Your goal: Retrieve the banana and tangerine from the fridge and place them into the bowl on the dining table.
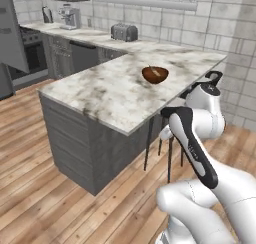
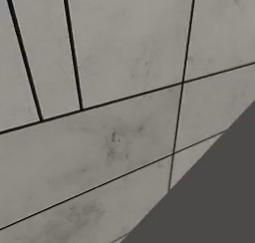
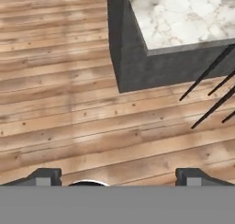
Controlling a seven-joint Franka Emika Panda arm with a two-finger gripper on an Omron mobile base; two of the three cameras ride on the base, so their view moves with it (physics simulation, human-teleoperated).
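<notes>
The bowl (image 1: 155,74) rests on the marble bench (image 1: 115,90), well apart from the claw (image 3: 117,176). The claw hangs with its jaws spread wide and nothing between them, pointing down at the wooden floor (image 3: 59,103); the bench's dark corner and thin stool legs (image 3: 209,97) lie ahead of it.

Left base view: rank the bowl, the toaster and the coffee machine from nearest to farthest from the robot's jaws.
1. The bowl, on the dining table, just ahead of the arm.
2. The toaster, on the wall counter behind the table.
3. The coffee machine, farther left along that counter.
</notes>
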